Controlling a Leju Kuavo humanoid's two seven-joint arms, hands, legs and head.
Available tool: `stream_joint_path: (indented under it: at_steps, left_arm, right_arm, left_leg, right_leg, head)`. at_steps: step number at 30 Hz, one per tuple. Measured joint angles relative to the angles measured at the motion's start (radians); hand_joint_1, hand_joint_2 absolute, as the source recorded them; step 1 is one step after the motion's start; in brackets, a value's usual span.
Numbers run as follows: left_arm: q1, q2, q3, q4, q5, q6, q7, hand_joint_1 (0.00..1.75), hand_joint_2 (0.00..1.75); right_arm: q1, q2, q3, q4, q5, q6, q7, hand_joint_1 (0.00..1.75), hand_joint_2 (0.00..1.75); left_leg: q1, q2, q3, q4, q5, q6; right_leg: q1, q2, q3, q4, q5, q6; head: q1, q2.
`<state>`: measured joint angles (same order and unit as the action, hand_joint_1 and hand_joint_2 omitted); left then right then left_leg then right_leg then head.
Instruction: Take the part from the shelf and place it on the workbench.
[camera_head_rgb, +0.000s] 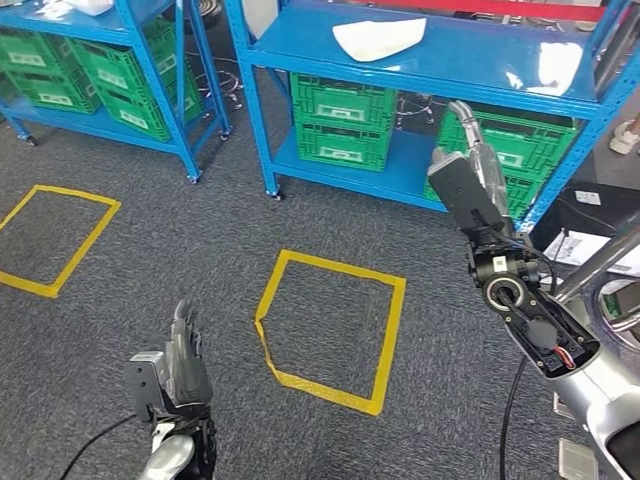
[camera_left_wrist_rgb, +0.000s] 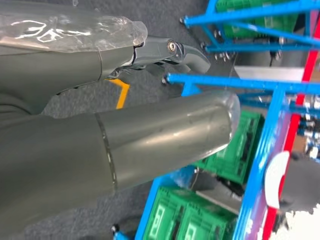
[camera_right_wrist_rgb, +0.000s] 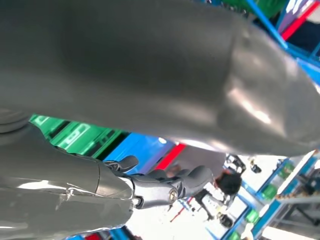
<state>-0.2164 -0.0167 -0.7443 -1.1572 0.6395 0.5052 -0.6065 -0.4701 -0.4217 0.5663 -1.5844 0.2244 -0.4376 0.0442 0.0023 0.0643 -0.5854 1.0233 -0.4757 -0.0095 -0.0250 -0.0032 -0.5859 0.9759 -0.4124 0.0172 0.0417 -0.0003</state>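
White part (camera_head_rgb: 380, 38) waits on the far blue shelf (camera_head_rgb: 468, 55); right robot hand (camera_head_rgb: 474, 165) rises toward it, empty, fingers apart; left robot hand (camera_head_rgb: 183, 365) hangs low, empty too.

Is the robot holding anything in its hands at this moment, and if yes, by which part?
Nothing is held. The left hand hangs low over the carpet, empty. The right hand is raised toward the blue shelf, also empty. The white part lies untouched on the shelf.
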Motion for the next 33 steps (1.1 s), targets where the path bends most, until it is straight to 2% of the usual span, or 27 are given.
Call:
stream_joint_path:
  at_steps: [2, 3, 4, 5, 6, 7, 9, 10, 11, 13, 14, 15, 17, 18, 19, 20, 21, 22, 23, 24, 25, 26, 28, 29, 30, 32, 33]
  left_arm:
    - [0.002, 0.001, 0.000, 0.000, 0.001, 0.000, 0.000, 0.00, 0.00]
    - [0.004, 0.002, 0.000, 0.000, 0.001, 0.000, -0.001, 0.00, 0.00]
    - [0.006, 0.003, 0.000, 0.000, 0.002, 0.001, -0.001, 0.00, 0.00]
    - [0.008, 0.004, 0.000, 0.000, 0.002, 0.002, -0.001, 0.00, 0.00]
    - [0.009, 0.005, 0.000, 0.000, 0.002, 0.003, -0.002, 0.00, 0.00]
    - [0.009, 0.006, 0.000, 0.000, 0.002, 0.005, -0.002, 0.00, 0.00]
    - [0.008, 0.007, 0.000, 0.000, 0.001, 0.008, -0.002, 0.00, 0.00]
    - [0.008, 0.008, 0.000, 0.000, 0.001, 0.008, -0.002, 0.00, 0.00]
    - [0.008, 0.008, 0.000, -0.001, 0.001, 0.009, -0.002, 0.00, 0.00]
    - [0.008, 0.008, 0.000, -0.002, 0.001, 0.010, -0.002, 0.00, 0.00]
    - [0.007, 0.007, 0.000, -0.003, 0.000, 0.010, -0.002, 0.00, 0.00]
    - [0.007, 0.006, 0.000, -0.004, 0.000, 0.010, -0.002, 0.00, 0.00]
    - [0.009, 0.004, 0.000, -0.005, 0.000, 0.013, -0.001, 0.00, 0.00]
    - [0.011, 0.005, 0.000, -0.006, 0.000, 0.014, 0.000, 0.00, 0.00]
    - [0.013, 0.005, 0.000, -0.006, 0.000, 0.016, 0.001, 0.00, 0.00]
    - [0.014, 0.005, 0.000, -0.006, 0.001, 0.018, 0.001, 0.00, 0.00]
    - [0.015, 0.006, 0.000, -0.006, 0.001, 0.018, 0.002, 0.00, 0.00]
    - [0.015, 0.006, 0.000, -0.006, 0.001, 0.018, 0.002, 0.00, 0.00]
    - [0.014, 0.006, 0.000, -0.006, 0.000, 0.019, 0.002, 0.00, 0.00]
    - [0.014, 0.006, 0.000, -0.006, 0.000, 0.019, 0.003, 0.00, 0.00]
    - [0.014, 0.007, 0.000, -0.007, 0.000, 0.020, 0.003, 0.00, 0.00]
    - [0.014, 0.007, 0.000, -0.008, 0.000, 0.020, 0.004, 0.00, 0.00]
    - [0.013, 0.007, 0.000, -0.009, 0.000, 0.021, 0.004, 0.00, 0.00]
    - [0.013, 0.007, 0.000, -0.009, 0.000, 0.021, 0.005, 0.00, 0.00]
    - [0.012, 0.007, 0.000, -0.010, 0.000, 0.022, 0.005, 0.00, 0.00]
    - [0.013, 0.008, 0.000, -0.010, 0.000, 0.025, 0.005, 0.00, 0.00]
    - [0.014, 0.008, 0.000, -0.010, 0.000, 0.026, 0.005, 0.00, 0.00]
  right_arm:
    - [-0.002, 0.001, 0.001, 0.001, -0.002, 0.001, -0.004, 0.00, 0.00]
    - [-0.002, 0.002, 0.002, 0.003, -0.004, 0.001, -0.006, 0.00, 0.00]
    - [-0.002, 0.002, 0.003, 0.004, -0.006, 0.002, -0.008, 0.00, 0.00]
    - [-0.002, 0.002, 0.003, 0.006, -0.009, 0.002, -0.009, 0.00, 0.00]
    - [-0.002, 0.002, 0.003, 0.006, -0.011, 0.003, -0.010, 0.00, 0.00]
    - [-0.002, 0.002, 0.003, 0.007, -0.012, 0.003, -0.011, 0.00, 0.00]
    - [-0.004, 0.003, 0.003, 0.007, -0.012, 0.003, -0.011, 0.00, 0.00]
    - [-0.005, 0.003, 0.003, 0.007, -0.012, 0.003, -0.011, 0.00, 0.00]
    - [-0.006, 0.004, 0.004, 0.007, -0.012, 0.003, -0.010, 0.00, 0.00]
    - [-0.004, 0.003, 0.004, 0.007, -0.012, 0.002, -0.008, 0.00, 0.00]
    - [-0.004, 0.003, 0.003, 0.007, -0.012, 0.002, -0.007, 0.00, 0.00]
    - [-0.005, 0.002, 0.002, 0.007, -0.012, 0.002, -0.007, 0.00, 0.00]
    - [-0.006, 0.002, 0.002, 0.007, -0.012, 0.001, -0.005, 0.00, 0.00]
    - [-0.005, 0.002, 0.002, 0.007, -0.012, 0.001, -0.003, 0.00, 0.00]
    - [-0.003, 0.002, 0.003, 0.007, -0.012, 0.001, -0.001, 0.00, 0.00]
    - [-0.001, 0.002, 0.003, 0.007, -0.012, 0.001, 0.000, 0.00, 0.00]
    - [-0.001, 0.002, 0.003, 0.007, -0.012, 0.001, 0.001, 0.00, 0.00]
    - [-0.001, 0.002, 0.003, 0.007, -0.012, 0.002, 0.001, 0.00, 0.00]
    - [-0.002, 0.002, 0.003, 0.007, -0.012, 0.002, 0.002, 0.00, 0.00]
    - [-0.003, 0.002, 0.003, 0.006, -0.012, 0.002, 0.002, 0.00, 0.00]
    - [-0.004, 0.002, 0.003, 0.006, -0.012, 0.003, 0.003, 0.00, 0.00]
    - [-0.004, 0.002, 0.003, 0.006, -0.012, 0.003, 0.004, 0.00, 0.00]
    - [-0.003, 0.002, 0.004, 0.005, -0.012, 0.005, 0.005, 0.00, 0.00]
    - [-0.003, 0.002, 0.004, 0.005, -0.012, 0.006, 0.005, 0.00, 0.00]
    - [-0.003, 0.002, 0.004, 0.005, -0.012, 0.007, 0.006, 0.00, 0.00]
    - [-0.004, 0.003, 0.005, 0.004, -0.012, 0.009, 0.006, 0.00, 0.00]
    - [-0.003, 0.003, 0.006, 0.004, -0.012, 0.010, 0.006, 0.00, 0.00]
  left_leg:
    - [0.003, -0.046, -0.062, 0.134, -0.067, -0.006]
    - [0.003, -0.054, -0.095, 0.199, -0.091, -0.006]
    - [0.003, -0.057, -0.115, 0.236, -0.097, -0.005]
    - [0.002, -0.059, -0.116, 0.233, -0.083, -0.001]
    - [0.002, -0.063, -0.098, 0.190, -0.053, 0.005]
    - [0.001, -0.076, -0.064, 0.120, -0.015, 0.013]
    - [0.000, -0.119, -0.002, -0.014, 0.036, 0.029]
    - [-0.002, -0.133, 0.015, -0.049, 0.045, 0.033]
    - [-0.005, -0.135, 0.020, -0.062, 0.045, 0.034]
    - [-0.005, -0.111, 0.025, -0.074, 0.051, 0.036]
    - [-0.002, -0.099, 0.029, -0.083, 0.056, 0.038]
    - [0.001, -0.087, 0.032, -0.093, 0.061, 0.041]
    - [0.002, -0.063, 0.035, -0.101, 0.065, 0.047]
    - [0.001, -0.051, 0.034, -0.101, 0.065, 0.048]
    - [0.001, -0.039, 0.034, -0.100, 0.064, 0.047]
    - [0.001, -0.027, 0.034, -0.099, 0.063, 0.046]
    - [0.002, -0.015, 0.034, -0.097, 0.062, 0.044]
    - [0.003, -0.004, 0.034, -0.093, 0.059, 0.040]
    - [0.002, 0.005, 0.034, -0.088, 0.054, 0.035]
    - [-0.001, 0.014, 0.032, -0.081, 0.050, 0.029]
    - [-0.004, 0.023, 0.031, -0.076, 0.046, 0.024]
    - [-0.008, 0.031, 0.031, -0.073, 0.044, 0.020]
    - [-0.007, 0.047, 0.031, -0.070, 0.041, 0.011]
    - [-0.004, 0.036, 0.029, -0.060, 0.031, 0.006]
    - [-0.001, 0.014, 0.018, -0.031, 0.011, 0.000]
    - [0.003, -0.041, -0.035, 0.091, -0.056, -0.009]
    - [0.003, -0.053, -0.073, 0.168, -0.090, -0.011]
  right_leg:
    - [-0.001, 0.017, -0.005, 0.000, 0.004, -0.007]
    - [0.000, 0.027, -0.008, 0.000, 0.006, -0.009]
    - [0.001, 0.039, -0.010, 0.000, 0.007, -0.011]
    - [0.003, 0.052, -0.011, 0.000, 0.009, -0.011]
    - [0.004, 0.065, -0.011, 0.000, 0.010, -0.011]
    - [0.005, 0.077, -0.011, 0.000, 0.011, -0.011]
    - [0.005, 0.100, -0.014, 0.000, 0.015, -0.006]
    - [0.003, 0.110, -0.017, 0.000, 0.017, -0.001]
    - [0.000, 0.121, -0.020, -0.002, 0.019, 0.005]
    - [-0.004, 0.134, -0.024, -0.005, 0.023, 0.018]
    - [-0.003, 0.121, -0.030, 0.003, 0.016, 0.023]
    - [0.000, 0.097, -0.045, 0.032, -0.004, 0.027]
    - [0.003, 0.039, -0.097, 0.152, -0.071, 0.032]
    - [0.003, 0.024, -0.125, 0.220, -0.100, 0.035]
    - [0.001, 0.017, -0.143, 0.265, -0.115, 0.039]
    - [-0.002, 0.012, -0.143, 0.275, -0.110, 0.042]
    - [-0.004, 0.006, -0.123, 0.242, -0.088, 0.044]
    - [-0.006, -0.006, -0.086, 0.177, -0.055, 0.047]
    - [-0.004, -0.029, -0.046, 0.104, -0.030, 0.048]
    - [-0.001, -0.046, -0.015, 0.046, -0.013, 0.044]
    - [0.001, -0.057, 0.002, 0.011, -0.006, 0.038]
    - [0.004, -0.058, 0.004, 0.000, -0.008, 0.030]
    - [0.004, -0.032, 0.000, 0.000, -0.004, 0.014]
    - [0.003, -0.020, -0.001, -0.001, -0.002, 0.009]
    - [0.001, -0.010, -0.002, -0.003, 0.001, 0.003]
    - [-0.001, 0.009, -0.005, -0.003, 0.005, -0.005]
    - [-0.001, 0.019, -0.007, -0.003, 0.007, -0.008]
  head:
    - [-0.014, 0.000]
    - [-0.020, 0.000]
    - [-0.025, 0.000]
    - [-0.027, 0.000]
    - [-0.029, 0.000]
    - [-0.030, 0.000]
    - [-0.029, 0.000]
    - [-0.029, 0.000]
    - [-0.029, 0.000]
    - [-0.031, 0.000]
    - [-0.029, 0.000]
    - [-0.023, 0.000]
    - [-0.010, 0.000]
    - [-0.005, 0.000]
    - [-0.001, 0.000]
    - [0.003, 0.000]
    - [0.007, 0.000]
    - [0.011, 0.000]
    - [0.017, 0.000]
    - [0.021, 0.000]
    - [0.023, 0.000]
    - [0.020, 0.000]
    - [0.010, 0.000]
    - [0.006, 0.000]
    - [0.002, 0.000]
    - [-0.010, 0.000]
    - [-0.017, 0.000]
